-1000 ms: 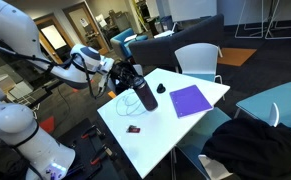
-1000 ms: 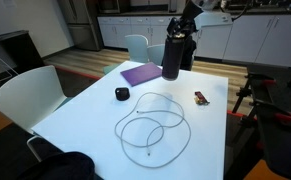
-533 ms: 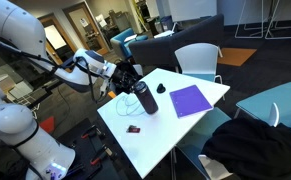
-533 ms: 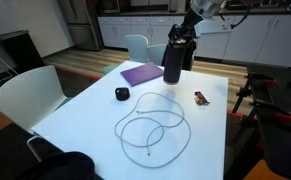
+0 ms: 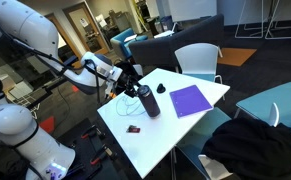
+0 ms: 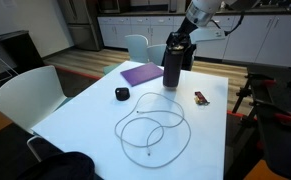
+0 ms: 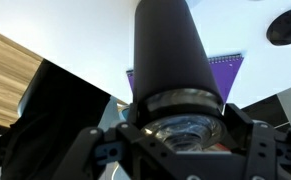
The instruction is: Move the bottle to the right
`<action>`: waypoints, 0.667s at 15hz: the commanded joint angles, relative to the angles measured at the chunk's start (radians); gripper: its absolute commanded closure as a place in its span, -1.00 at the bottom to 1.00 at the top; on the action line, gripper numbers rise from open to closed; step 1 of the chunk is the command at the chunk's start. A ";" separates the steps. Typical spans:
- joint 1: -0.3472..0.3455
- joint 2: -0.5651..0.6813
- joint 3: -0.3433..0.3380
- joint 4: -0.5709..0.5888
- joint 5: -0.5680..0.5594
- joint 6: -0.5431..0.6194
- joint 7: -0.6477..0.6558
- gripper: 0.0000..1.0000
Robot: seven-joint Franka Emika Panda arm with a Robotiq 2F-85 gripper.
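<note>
The tall dark bottle (image 5: 147,101) stands upright near the far side of the white table (image 6: 90,125); it also shows in the other exterior view (image 6: 171,68). My gripper (image 5: 133,79) (image 6: 179,44) is at the bottle's top, fingers on both sides of the cap. In the wrist view the bottle (image 7: 170,50) fills the middle, and its cap sits between the jaws of my gripper (image 7: 180,138). The gripper looks shut on the bottle. Its base looks at or just above the tabletop.
A purple notebook (image 6: 142,73) lies beside the bottle. A small dark lump (image 6: 122,94), a looped white cable (image 6: 150,127) and a flat black-red item (image 6: 201,98) lie on the table. White chairs (image 6: 25,100) (image 5: 198,60) stand at the table's edges.
The gripper and the bottle have moved down a little towards the tabletop. Nothing else has moved.
</note>
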 commanded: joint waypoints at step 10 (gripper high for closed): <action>-0.033 0.109 0.021 0.102 0.021 0.065 -0.001 -0.95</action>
